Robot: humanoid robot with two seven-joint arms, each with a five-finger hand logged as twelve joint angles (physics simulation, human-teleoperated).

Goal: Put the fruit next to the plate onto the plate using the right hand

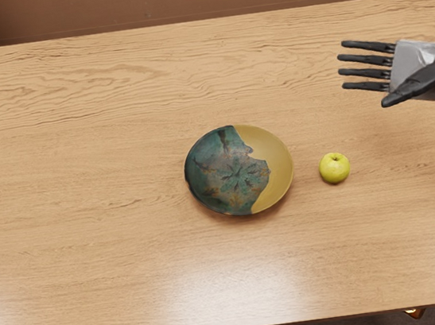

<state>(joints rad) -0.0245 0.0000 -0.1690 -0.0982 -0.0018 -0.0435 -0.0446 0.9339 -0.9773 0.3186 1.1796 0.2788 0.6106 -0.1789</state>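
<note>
Apple [334,167], small, round, likely firm, light and smooth, sits on the table [74,109] just right of the plate [277,155]. My right hand [398,73], fingers spread and empty, should wrap its sides.

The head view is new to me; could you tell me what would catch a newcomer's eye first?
A teal-and-mustard plate sits central on the wooden table, with a small yellow-green fruit just right of it, not touching. The right hand hangs open, fingers spread, near the picture's right edge, farther back than the fruit.
</note>
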